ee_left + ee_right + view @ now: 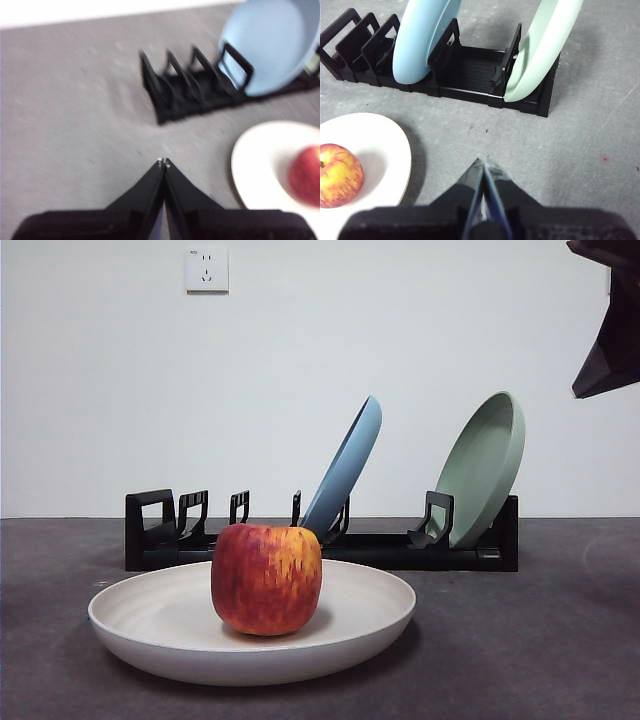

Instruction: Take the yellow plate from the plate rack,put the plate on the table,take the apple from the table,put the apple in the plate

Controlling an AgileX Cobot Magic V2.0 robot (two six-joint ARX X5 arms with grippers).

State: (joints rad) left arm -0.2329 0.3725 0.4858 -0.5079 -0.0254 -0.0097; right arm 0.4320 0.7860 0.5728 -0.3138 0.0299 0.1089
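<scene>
The yellow plate (150, 625) lies flat on the table (530, 640) in front of the plate rack (380, 548). The apple (266, 578) stands upright in the middle of the plate. In the left wrist view the plate (260, 165) and apple (306, 175) show at the edge, with my left gripper (163, 161) shut and empty above bare table beside them. In the right wrist view my right gripper (482, 161) is shut and empty above the table, beside the plate (385, 145) with the apple (339, 174). A black arm tip (610, 330) shows at the top right corner.
A blue plate (345, 468) and a sage-green plate (485, 465) lean in the rack's slots; several slots at the rack's left end (165, 525) are empty. A white wall with a socket (206, 269) stands behind.
</scene>
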